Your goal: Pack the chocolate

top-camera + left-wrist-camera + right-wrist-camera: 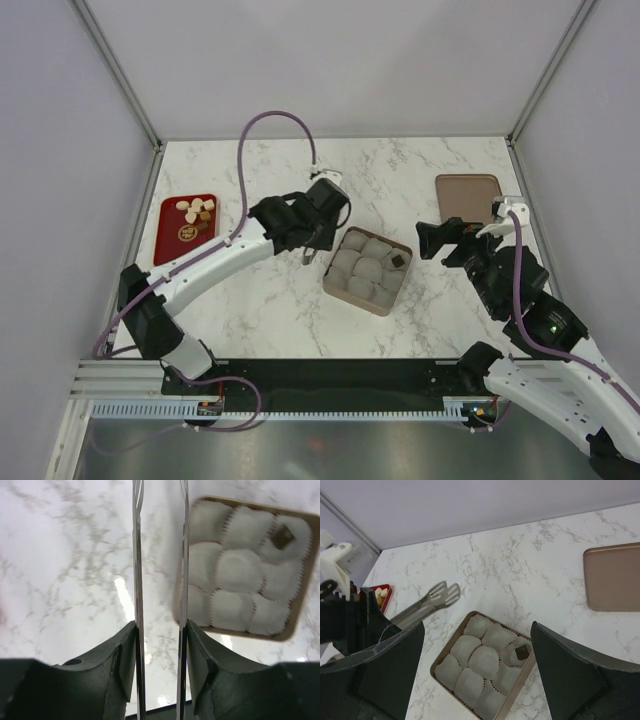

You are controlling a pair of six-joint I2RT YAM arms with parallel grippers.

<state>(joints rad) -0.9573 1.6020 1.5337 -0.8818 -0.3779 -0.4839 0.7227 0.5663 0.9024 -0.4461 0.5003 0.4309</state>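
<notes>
One dark chocolate (pixel 397 260) (pixel 282 536) (pixel 522 653) sits in a corner cup of the tan box (pixel 352 297) (pixel 295 625) (pixel 517 692), which is lined with white paper cups (pixel 360 265). More chocolate (pixel 197 210), pale and dark, lies on the red tray (pixel 170 245) at the left. My left gripper (pixel 315 235) (pixel 160 630) holds metal tongs (pixel 307 258) (pixel 137 580) (pixel 437 596), just left of the box. The tong blades stand slightly apart with nothing between them. My right gripper (pixel 440 240) (pixel 477 625) hangs open to the right of the box.
The brown box lid (pixel 467 193) (pixel 612 577) lies flat at the back right of the marble table. The red tray (pixel 385 597) is by the left wall. White walls with metal frame posts enclose the table on three sides.
</notes>
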